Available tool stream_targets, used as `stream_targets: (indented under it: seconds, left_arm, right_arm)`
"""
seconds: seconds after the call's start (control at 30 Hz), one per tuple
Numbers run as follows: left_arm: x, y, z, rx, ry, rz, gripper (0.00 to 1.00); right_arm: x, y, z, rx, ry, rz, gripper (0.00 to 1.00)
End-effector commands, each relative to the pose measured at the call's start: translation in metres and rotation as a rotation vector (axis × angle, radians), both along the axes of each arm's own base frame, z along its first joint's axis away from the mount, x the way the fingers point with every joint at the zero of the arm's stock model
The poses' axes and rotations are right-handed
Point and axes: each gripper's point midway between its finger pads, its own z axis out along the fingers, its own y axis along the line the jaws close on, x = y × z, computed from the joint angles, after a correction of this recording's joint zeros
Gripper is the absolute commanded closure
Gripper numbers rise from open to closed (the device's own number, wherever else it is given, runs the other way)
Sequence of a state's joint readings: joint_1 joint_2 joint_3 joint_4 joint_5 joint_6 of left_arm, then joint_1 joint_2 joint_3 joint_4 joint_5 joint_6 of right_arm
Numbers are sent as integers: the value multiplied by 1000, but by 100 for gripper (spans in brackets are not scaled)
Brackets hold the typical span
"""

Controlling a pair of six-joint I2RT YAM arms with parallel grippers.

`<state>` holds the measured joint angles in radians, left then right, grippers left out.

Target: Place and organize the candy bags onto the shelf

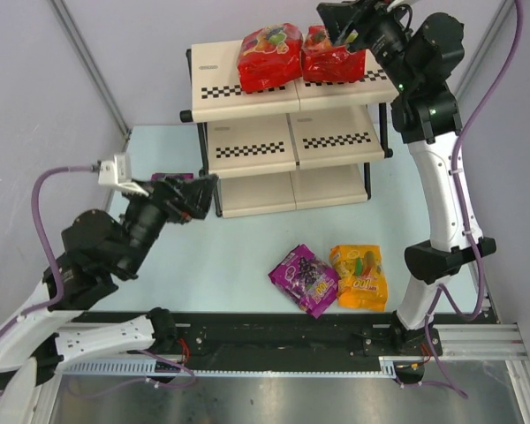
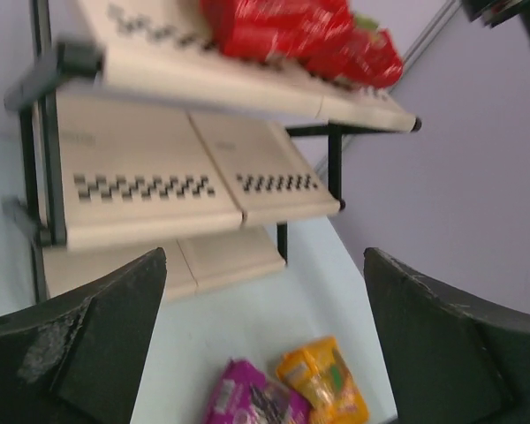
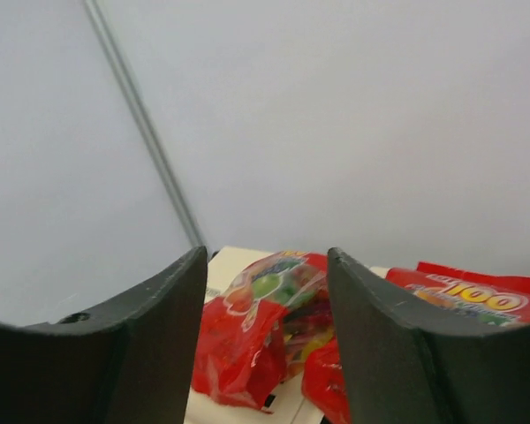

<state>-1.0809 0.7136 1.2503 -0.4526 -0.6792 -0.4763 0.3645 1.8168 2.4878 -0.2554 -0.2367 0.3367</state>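
Note:
The shelf point(image 1: 247, 97) stands at the back of the table. Two red candy bags point(image 1: 269, 57) point(image 1: 331, 55) lie side by side on its top tier. A purple bag point(image 1: 304, 279) and an orange-yellow bag point(image 1: 358, 276) lie next to each other on the table, near the front. A sliver of purple point(image 1: 165, 177) shows behind my left gripper, mostly hidden. My left gripper point(image 1: 210, 196) is open and empty, left of the shelf's lower tiers. My right gripper point(image 1: 346, 35) is open and empty, just above the right red bag.
The middle and bottom tiers point(image 1: 287, 141) of the shelf hold nothing. Grey walls close in behind and at both sides. A black rail point(image 1: 274, 331) runs along the near edge. The left wrist view shows the shelf point(image 2: 150, 185) and both table bags point(image 2: 252, 402) point(image 2: 322, 384).

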Motion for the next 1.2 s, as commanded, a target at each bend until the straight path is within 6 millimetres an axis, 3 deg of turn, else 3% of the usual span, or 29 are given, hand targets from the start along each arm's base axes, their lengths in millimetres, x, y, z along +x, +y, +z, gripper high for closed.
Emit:
stream_targets:
  seconds: [0.0,0.07,0.1,0.13,0.17,0.2,0.23,0.27,0.3,0.33,0.37,0.53,0.7,0.9,0.93,1.03,1.1,1.17]
  left_arm:
    - [29,-13,74,190,-255,101,7]
    - [41,-19,97,241,-321,131,18]
    - [47,-17,124,222,-372,130,20]
    - [66,-35,119,266,-362,109,27]
    - [80,-23,139,232,-379,148,29]
    - [86,-35,146,238,-407,97,30]
    - [110,-49,137,276,-389,95,30]
    - [117,-41,155,268,-419,122,29]
    - [122,-45,160,274,-437,107,27]
    - [144,-60,150,304,-419,92,26]
    - [148,-51,167,287,-446,113,25]
    - [189,-70,169,325,-444,72,22]
    - [219,-82,169,326,-459,55,20]
    - [245,-81,169,256,-465,25,18]
    - [252,-72,169,244,-459,39,18]
    - [265,-71,168,192,-463,-1,17]
    - [270,-75,169,150,-467,-38,16]
    - [281,-81,166,131,-475,-67,15]
  right_arm:
    - [27,-21,0,-17,-29,-179,49]
    - [40,-24,-7,-49,-30,-225,59]
    - [54,-20,-20,-73,-10,-234,65]
    - [60,-22,-25,-83,-6,-255,66]
    - [62,-22,-24,-96,-18,-265,69]
    - [70,-20,-31,-108,-15,-270,70]
    - [73,-19,-33,-113,-17,-276,70]
    - [77,-19,-34,-122,-27,-284,70]
    - [81,-17,-35,-123,-38,-287,71]
    - [84,-16,-36,-128,-43,-290,71]
    - [84,-15,-32,-131,-61,-296,71]
    - [100,-14,-47,-174,-50,-345,75]
    - [109,-14,-86,-259,55,-370,76]
    - [98,-4,-122,-334,164,-273,79]
    - [97,-2,-129,-341,189,-259,80]
    - [92,-1,-129,-341,198,-241,76]
    - [85,-4,-116,-319,173,-237,74]
    - [74,-4,-100,-297,132,-220,63]
